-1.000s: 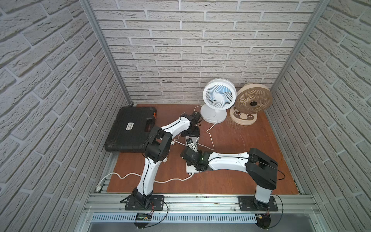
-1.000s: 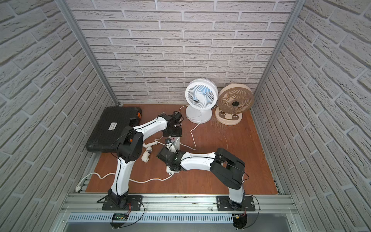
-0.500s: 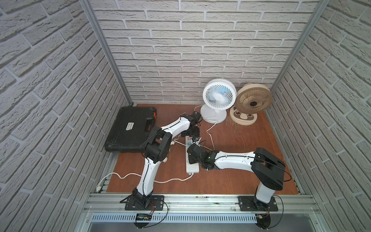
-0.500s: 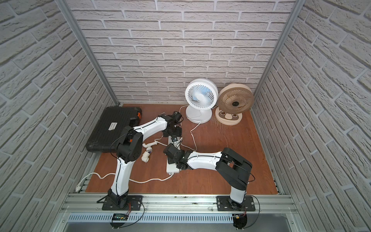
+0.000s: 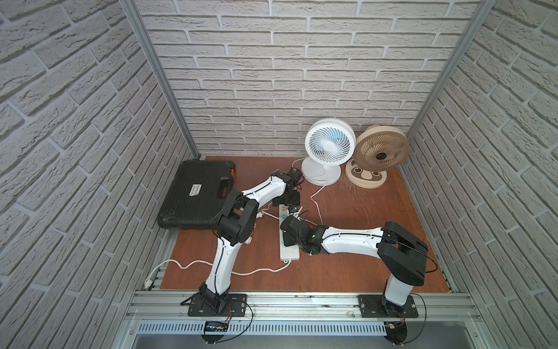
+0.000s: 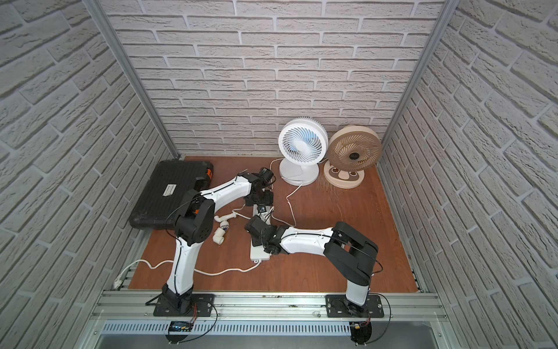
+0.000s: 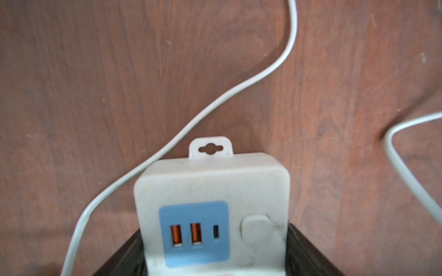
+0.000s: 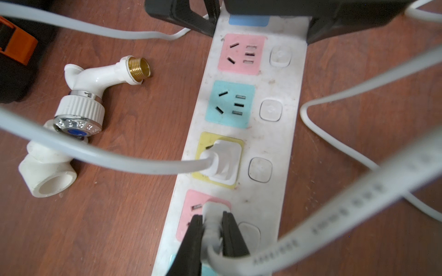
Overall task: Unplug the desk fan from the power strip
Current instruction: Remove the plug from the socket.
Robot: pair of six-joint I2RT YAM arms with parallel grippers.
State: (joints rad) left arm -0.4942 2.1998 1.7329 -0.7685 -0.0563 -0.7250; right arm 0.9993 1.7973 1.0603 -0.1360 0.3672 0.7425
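White power strip point(image 8: 265, 133) with pink, blue, yellow panels; black case point(image 5: 196, 193)

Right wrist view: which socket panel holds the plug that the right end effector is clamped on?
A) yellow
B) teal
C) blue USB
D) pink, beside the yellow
D: the right end effector pinches the white plug in the pink panel; the other plug, in the yellow panel, is untouched.

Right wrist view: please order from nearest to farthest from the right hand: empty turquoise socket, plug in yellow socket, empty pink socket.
1. Plug in yellow socket, next panel along.
2. Empty turquoise socket, one panel farther.
3. Empty pink socket, beside the left hand.
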